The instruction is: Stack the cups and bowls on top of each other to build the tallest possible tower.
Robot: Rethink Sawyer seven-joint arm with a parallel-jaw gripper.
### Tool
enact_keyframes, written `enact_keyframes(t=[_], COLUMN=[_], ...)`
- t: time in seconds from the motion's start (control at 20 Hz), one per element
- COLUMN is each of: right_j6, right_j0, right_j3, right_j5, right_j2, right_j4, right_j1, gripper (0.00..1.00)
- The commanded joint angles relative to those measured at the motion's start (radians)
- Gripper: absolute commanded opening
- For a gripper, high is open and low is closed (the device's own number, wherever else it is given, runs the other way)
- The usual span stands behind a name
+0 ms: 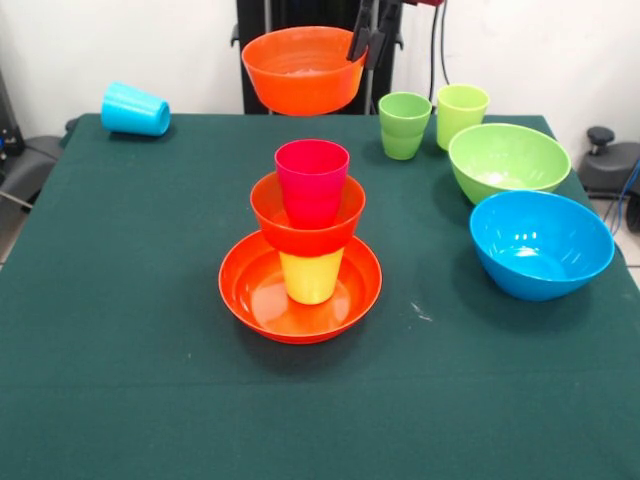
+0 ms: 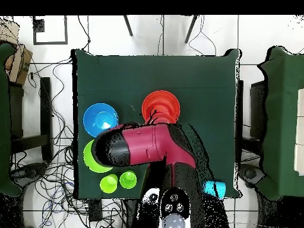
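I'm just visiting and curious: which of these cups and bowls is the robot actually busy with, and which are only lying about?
In use now:
- tower: wide orange bowl, yellow cup, small orange bowl, pink cup
- orange bowl held in the air by the gripper

Lying about for now:
- sky blue cup, on its side
- two light green cups
- lime green bowl
- blue bowl

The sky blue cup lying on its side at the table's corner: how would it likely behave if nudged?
The sky blue cup lies on its side, so it would probably roll, curving because it tapers. It sits near the table edge, so it might drop off. It looks like smooth, light plastic, likely stiff but slippery.
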Motion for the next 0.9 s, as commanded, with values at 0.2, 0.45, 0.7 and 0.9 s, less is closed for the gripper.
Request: enact_keyframes(t=[0.2, 0.45, 0.7, 0.9], right_j6=[0.079, 0.067, 0.059, 0.056], right_j0=[0.015, 0.013, 0.011, 0.012], right_j3=[-0.094, -0.110, -0.126, -0.119], right_j5=[0.002, 0.003, 0.010, 0.023], right_j2=[0.014, 0.019, 0.023, 0.020], right_j4=[-0.021, -0.011, -0.003, 0.004], right_j1=[0.093, 0.107, 0.117, 0.105], gripper=[0.00, 0.00, 0.00, 0.00])
